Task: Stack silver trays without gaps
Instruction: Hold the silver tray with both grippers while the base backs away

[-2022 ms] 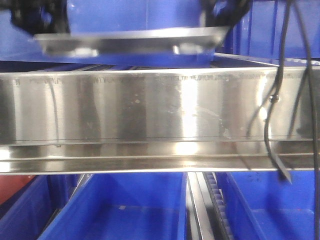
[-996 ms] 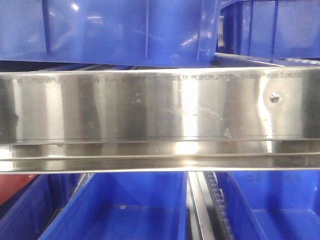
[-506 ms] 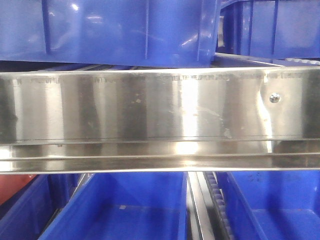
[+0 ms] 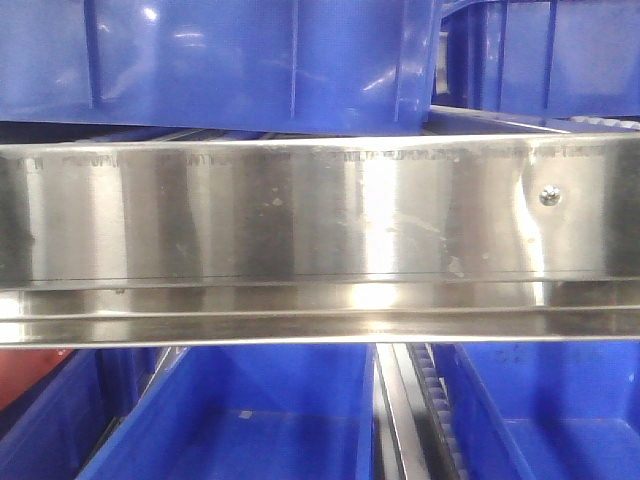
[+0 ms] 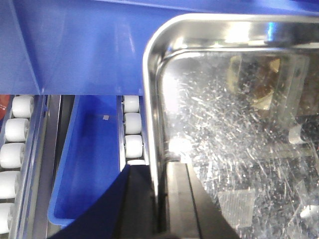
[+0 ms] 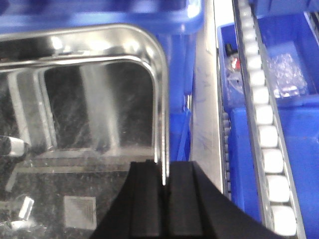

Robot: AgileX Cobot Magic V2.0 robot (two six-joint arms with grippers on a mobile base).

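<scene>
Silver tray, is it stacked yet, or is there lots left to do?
The grabbing looks done: the left gripper and the right gripper each pinch a rim of the silver tray. In hand: the tray hangs above a blue bin. Left: setting it snugly onto another tray, and no second tray shows in these views.

shelf rail (image 4: 300,215): polished steel, 1 screw (image 4: 548,196) | on shelf: blue bins (image 4: 250,60) | white rollers (image 6: 264,129)

silver tray (image 5: 239,149) 1 | left tool (image 5: 159,172) 1 | right tool (image 6: 163,167) 1 | steel rail (image 4: 320,210) 1 | screw (image 4: 548,196) 1 | upper blue bins (image 4: 250,60) 2
</scene>
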